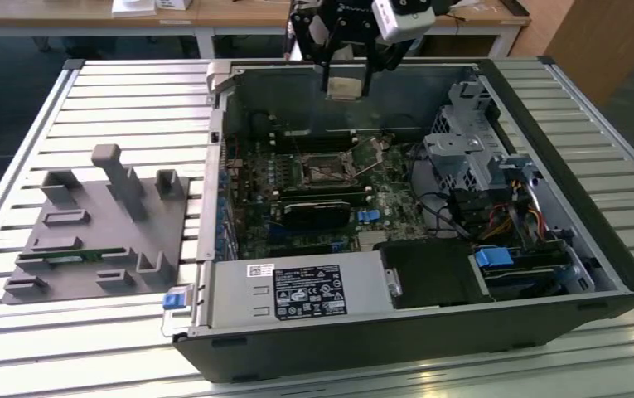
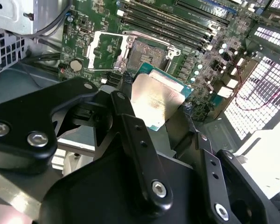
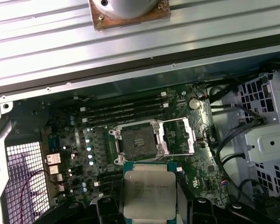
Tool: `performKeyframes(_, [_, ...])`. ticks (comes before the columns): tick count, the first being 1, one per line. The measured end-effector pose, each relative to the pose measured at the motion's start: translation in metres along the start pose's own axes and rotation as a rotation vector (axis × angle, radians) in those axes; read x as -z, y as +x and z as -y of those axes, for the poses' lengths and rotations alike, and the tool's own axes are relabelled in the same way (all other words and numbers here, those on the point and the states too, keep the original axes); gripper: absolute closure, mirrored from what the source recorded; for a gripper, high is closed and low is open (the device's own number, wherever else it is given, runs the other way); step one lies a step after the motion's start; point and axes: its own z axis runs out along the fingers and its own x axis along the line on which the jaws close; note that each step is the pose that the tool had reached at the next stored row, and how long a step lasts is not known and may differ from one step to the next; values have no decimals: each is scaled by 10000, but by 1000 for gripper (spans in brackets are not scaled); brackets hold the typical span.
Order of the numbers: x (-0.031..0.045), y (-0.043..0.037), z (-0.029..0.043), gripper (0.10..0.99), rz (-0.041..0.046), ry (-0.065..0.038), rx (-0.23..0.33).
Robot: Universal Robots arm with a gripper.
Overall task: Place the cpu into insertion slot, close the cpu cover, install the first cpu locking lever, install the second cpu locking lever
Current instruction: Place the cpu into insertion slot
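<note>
Pinching its edges, black jaws hold the cpu (image 3: 149,193) — flat, square, dull-silver.

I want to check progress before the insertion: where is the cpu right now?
The cpu is held in the gripper above the open computer case in the exterior view, not yet in the empty insertion slot below.

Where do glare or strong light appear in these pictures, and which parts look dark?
Second wrist view: the cpu, gripped by the hand, glares on its metal top, and the mesh wall is washed out white. First wrist view: the cpu is evenly lit, the insertion slot dark. Exterior view: the computer case inside is shaded, the slatted table bright.
</note>
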Motion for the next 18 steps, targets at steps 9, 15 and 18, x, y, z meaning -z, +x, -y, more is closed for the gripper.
performKeyframes(9, [-13, 7, 1, 549, 69, 151, -482])
performKeyframes(15, [-24, 14, 3, 549, 113, 227, -877])
performKeyframes(18, [-30, 19, 5, 549, 136, 271, -1049])
